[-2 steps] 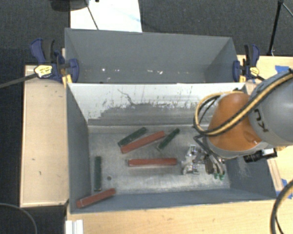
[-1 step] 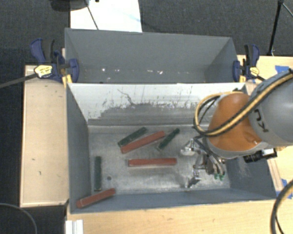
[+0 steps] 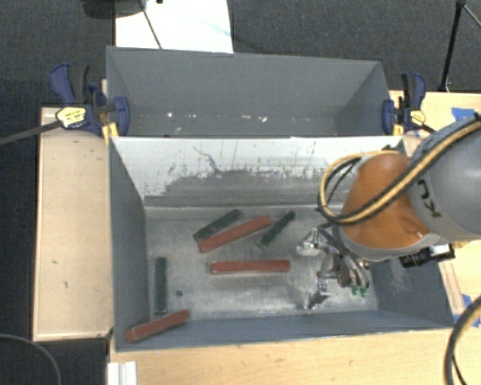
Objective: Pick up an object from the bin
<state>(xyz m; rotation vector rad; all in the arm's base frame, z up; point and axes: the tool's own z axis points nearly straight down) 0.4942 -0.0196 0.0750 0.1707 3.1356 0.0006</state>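
Your claw [image 3: 319, 293] is low over the bin [image 3: 248, 95] floor, and you cannot tell from this view whether it is open or closed; nothing can be seen gripped in it.

The nearest candidate is the flat red-brown bar [image 3: 250, 267], lying level on the floor with its near end just beside the claw, on the side away from the arm. It looks like a stiff, light stick, probably smooth-faced and thin, so it may be hard to get under. Judge the best hold as across its narrow width near the middle, so it does not swing or tip when lifted.

Farther from the claw on that same side, towards the back wall, a longer red-brown bar [image 3: 234, 233] lies touching a dark green stick [image 3: 217, 223]. A second green stick [image 3: 276, 227] lies slanted just beside them. Those crowd each other and are poorer picks.

Well away, at the far side of the bin, lie an upright-running green stick [image 3: 159, 283] and a red-brown bar by the front wall [image 3: 156, 325].

Nothing lies between the claw and the near bar; the front wall is close.
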